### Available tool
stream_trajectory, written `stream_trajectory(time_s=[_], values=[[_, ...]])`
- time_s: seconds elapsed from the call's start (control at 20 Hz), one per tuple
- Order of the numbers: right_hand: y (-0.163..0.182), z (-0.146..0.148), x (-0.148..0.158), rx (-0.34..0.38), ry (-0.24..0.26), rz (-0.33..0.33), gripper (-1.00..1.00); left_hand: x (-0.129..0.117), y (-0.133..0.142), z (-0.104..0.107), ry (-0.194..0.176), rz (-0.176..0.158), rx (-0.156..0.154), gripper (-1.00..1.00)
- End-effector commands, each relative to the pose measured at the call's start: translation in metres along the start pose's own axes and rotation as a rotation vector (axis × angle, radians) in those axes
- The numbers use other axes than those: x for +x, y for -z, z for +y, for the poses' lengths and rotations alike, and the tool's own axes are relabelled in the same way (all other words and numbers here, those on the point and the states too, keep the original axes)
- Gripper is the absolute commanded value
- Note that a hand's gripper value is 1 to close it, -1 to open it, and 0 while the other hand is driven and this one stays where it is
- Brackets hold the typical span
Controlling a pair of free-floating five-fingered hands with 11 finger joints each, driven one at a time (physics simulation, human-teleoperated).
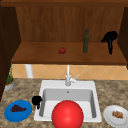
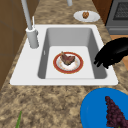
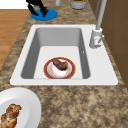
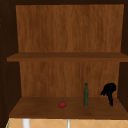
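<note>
My left hand (image 1: 36,100) hovers with fingers curled, holding nothing, at the sink's (image 1: 46,85) left rim, just beside the blue plate (image 1: 23,115) of grapes (image 1: 17,108) on the table (image 1: 25,87). My right hand (image 1: 110,38) hangs at the shelf (image 1: 37,56), fingers loosely drooping, near the green bottle (image 1: 86,41), well apart from the tomato (image 1: 62,50).

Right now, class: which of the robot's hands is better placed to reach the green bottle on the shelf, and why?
Probably the right hand: it hangs at shelf height, just right of the green bottle. The left hand sits low at the sink's left rim, beside the blue plate.
</note>
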Motion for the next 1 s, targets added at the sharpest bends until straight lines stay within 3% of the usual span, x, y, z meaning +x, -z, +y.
stream_trajectory(time_s=[0.0,0.95], values=[[-0.009,0.02,-0.003,-0.008,0.018,0.012,-1.0,0.0,0.0,0.0,0.0,0.0,0.0,0.0],[-0.094,0.129,-0.005,-0.06,0.012,0.014,-1.0,0.0,0.0,0.0,0.0,0.0,0.0,0.0]])
